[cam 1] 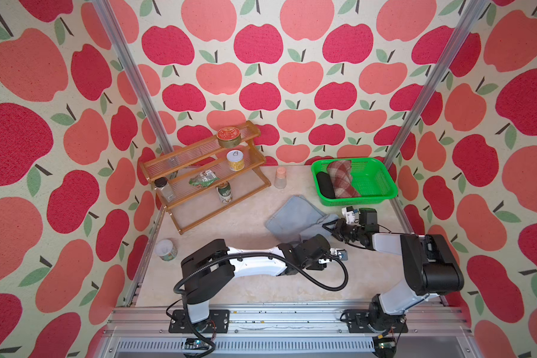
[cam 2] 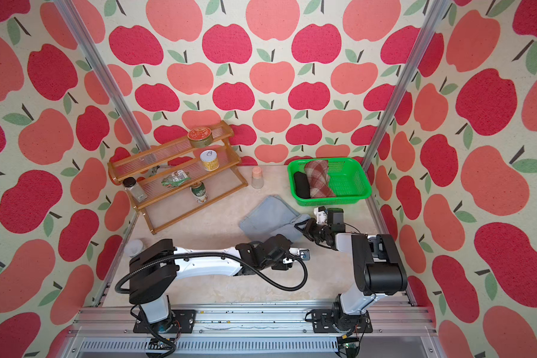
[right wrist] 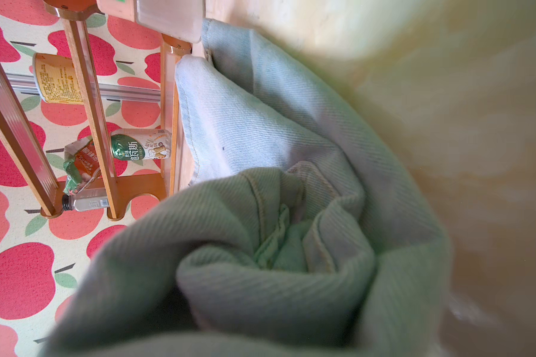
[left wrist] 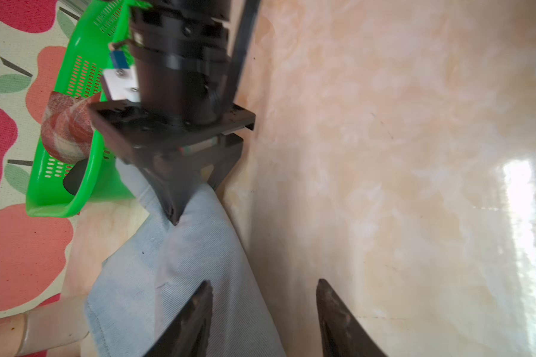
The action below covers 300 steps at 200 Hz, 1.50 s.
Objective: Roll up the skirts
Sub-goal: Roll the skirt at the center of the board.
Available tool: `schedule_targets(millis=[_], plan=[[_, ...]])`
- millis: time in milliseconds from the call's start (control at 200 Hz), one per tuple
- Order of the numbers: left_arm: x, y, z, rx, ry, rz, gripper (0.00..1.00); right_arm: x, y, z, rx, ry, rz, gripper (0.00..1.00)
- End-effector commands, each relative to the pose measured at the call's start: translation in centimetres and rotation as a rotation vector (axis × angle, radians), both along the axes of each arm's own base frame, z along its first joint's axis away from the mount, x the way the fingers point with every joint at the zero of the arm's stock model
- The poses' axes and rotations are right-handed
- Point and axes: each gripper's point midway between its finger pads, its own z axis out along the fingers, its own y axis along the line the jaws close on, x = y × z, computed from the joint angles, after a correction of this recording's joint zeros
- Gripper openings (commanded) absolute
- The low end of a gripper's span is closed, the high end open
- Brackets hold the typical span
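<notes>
The light blue denim skirt (cam 1: pixel 292 217) (cam 2: pixel 267 217) lies on the table, partly rolled at its right end. My right gripper (cam 1: pixel 330 227) (left wrist: pixel 174 216) is shut on that rolled end. In the right wrist view the bunched denim (right wrist: pixel 260 123) fills the lower middle of the frame and hides the fingers. My left gripper (left wrist: pixel 263 287) is open at the skirt's near edge, one finger over the denim (left wrist: pixel 167 278) and the other over bare table. The plaid skirt (cam 1: pixel 341 179) and the black skirt (cam 1: pixel 325 184) lie rolled in the green basket (cam 1: pixel 382 186).
A wooden tiered rack (cam 1: pixel 255 186) with cans, a packet and a bottle stands at the back left. A small pink-capped bottle (cam 1: pixel 280 178) stands between rack and basket. A can (cam 1: pixel 166 249) lies at the front left by the wall.
</notes>
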Motion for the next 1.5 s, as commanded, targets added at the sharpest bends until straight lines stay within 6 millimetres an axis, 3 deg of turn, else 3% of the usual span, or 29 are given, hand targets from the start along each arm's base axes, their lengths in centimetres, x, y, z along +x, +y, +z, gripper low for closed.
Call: schedule_targets(millis=[0, 15, 135, 280, 445, 890, 940, 1005, 1045, 1110, 1170, 1356, 1496], plan=[[2.2, -0.8, 0.1, 0.047, -0.174, 0.048, 0.94, -0.2, 0.2, 0.7, -0.016, -0.009, 0.019, 0.19], [2.3, -0.9, 0.0, 0.048, -0.18, 0.052, 1.0, -0.2, 0.2, 0.6, -0.016, -0.008, 0.019, 0.19], [3.1, -1.2, -1.0, 0.059, -0.195, 0.078, 0.99, -0.5, 0.2, 0.4, -0.012, -0.002, 0.025, 0.19], [4.6, -1.1, -0.8, 0.047, -0.241, 0.143, 0.99, -0.8, 0.2, 0.0, -0.014, 0.003, 0.028, 0.19], [4.5, -1.8, -0.6, 0.012, -0.252, 0.134, 0.99, -0.8, 0.3, -0.2, -0.012, 0.009, 0.034, 0.19], [7.2, 0.5, -8.9, 0.366, -0.291, 0.218, 0.99, -1.1, 0.0, 0.3, -0.02, 0.002, 0.049, 0.19], [7.6, 0.7, -9.3, 0.38, -0.297, 0.236, 0.91, -1.2, -0.1, 0.1, -0.023, 0.006, 0.049, 0.19], [7.8, 0.9, -9.4, 0.384, -0.291, 0.255, 0.51, -1.3, -0.2, -0.1, -0.023, 0.014, 0.047, 0.19], [7.8, 1.0, -9.4, 0.389, -0.289, 0.259, 0.32, -1.3, -0.3, -0.2, -0.021, 0.017, 0.045, 0.19], [7.7, 1.4, -9.7, 0.413, -0.282, 0.261, 0.13, -1.2, -0.7, -0.1, -0.02, 0.017, 0.034, 0.19], [7.7, 1.8, -10.0, 0.443, -0.275, 0.263, 0.0, -0.9, -1.2, 0.1, -0.02, 0.016, 0.019, 0.19], [7.3, 3.1, -10.9, 0.468, -0.202, 0.299, 0.0, 0.0, -2.3, 0.9, -0.016, 0.01, -0.022, 0.21], [6.8, 3.7, -11.1, 0.398, -0.035, 0.357, 0.0, 0.6, -3.4, 2.3, -0.016, -0.017, -0.048, 0.6]])
